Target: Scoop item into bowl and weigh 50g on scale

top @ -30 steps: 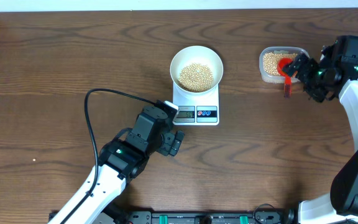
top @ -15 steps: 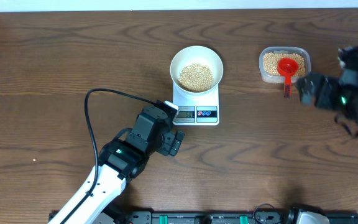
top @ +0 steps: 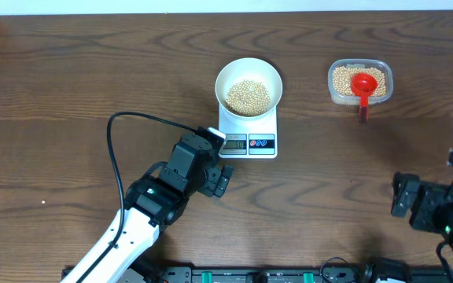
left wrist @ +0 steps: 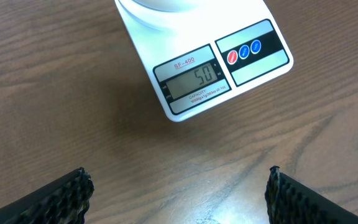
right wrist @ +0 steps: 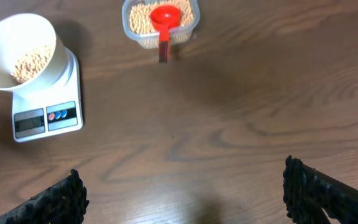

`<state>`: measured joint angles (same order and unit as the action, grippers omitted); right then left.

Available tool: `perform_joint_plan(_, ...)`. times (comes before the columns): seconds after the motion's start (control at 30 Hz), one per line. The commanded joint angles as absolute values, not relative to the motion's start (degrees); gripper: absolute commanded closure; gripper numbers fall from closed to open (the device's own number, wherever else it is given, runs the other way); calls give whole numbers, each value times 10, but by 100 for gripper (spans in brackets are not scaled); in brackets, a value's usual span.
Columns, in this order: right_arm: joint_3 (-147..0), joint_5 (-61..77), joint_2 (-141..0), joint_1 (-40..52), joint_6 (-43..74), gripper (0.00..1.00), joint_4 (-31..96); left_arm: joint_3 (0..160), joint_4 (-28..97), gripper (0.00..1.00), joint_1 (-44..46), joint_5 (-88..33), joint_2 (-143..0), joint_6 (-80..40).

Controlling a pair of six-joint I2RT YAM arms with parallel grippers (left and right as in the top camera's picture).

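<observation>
The left gripper (left wrist: 179,198) hovers low over the table (top: 69,86) with its jaws spread wide and nothing between them. Just ahead of its fingertips and slightly to their right sits the scale (top: 248,130), near but apart from them. In the left wrist view the display (left wrist: 194,81) reads 50. The bowl (top: 248,72) stands on the far half of the scale, beyond the display as seen from this gripper, with a layer of beans (top: 248,96) in its bottom. Further right, well apart from both grippers, is the clear tub (top: 381,67) of spare beans, with the red scoop (top: 362,83) lying in it and its handle hanging over the near rim. The right gripper (right wrist: 182,198) is high over the right side of the table, also wide open and empty, with the tub far ahead of it and the scale ahead to its left. Judging by the reading and the parked scoop, the weighing looks finished. What is left is a check: keep both arms off the scale, and go for the scoop handle only if the figure drifts.
</observation>
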<state>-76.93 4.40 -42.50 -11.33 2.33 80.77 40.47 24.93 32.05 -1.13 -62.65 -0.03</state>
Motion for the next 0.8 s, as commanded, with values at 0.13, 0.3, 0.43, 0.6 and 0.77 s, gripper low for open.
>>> perform_joint_plan(0.13, -770, -2, -420, -116, 16, 1, 804, 415, 248, 9, 322, -8, -629, -3)
perform_joint_plan(0.3, -770, -5, -420, -116, 16, 1, 804, 415, 248, 9, 322, -8, -629, -3)
perform_joint_plan(0.43, -767, 13, -420, -116, 16, 1, 796, 415, 248, 9, 322, -8, -629, -3)
perform_joint_plan(0.6, -714, 21, -407, -114, 16, 1, 702, 415, 248, 9, 322, -8, -629, -3)
perform_joint_plan(0.77, -551, 33, -335, -105, 16, 1, 507, 415, 248, 9, 322, -8, -629, -3)
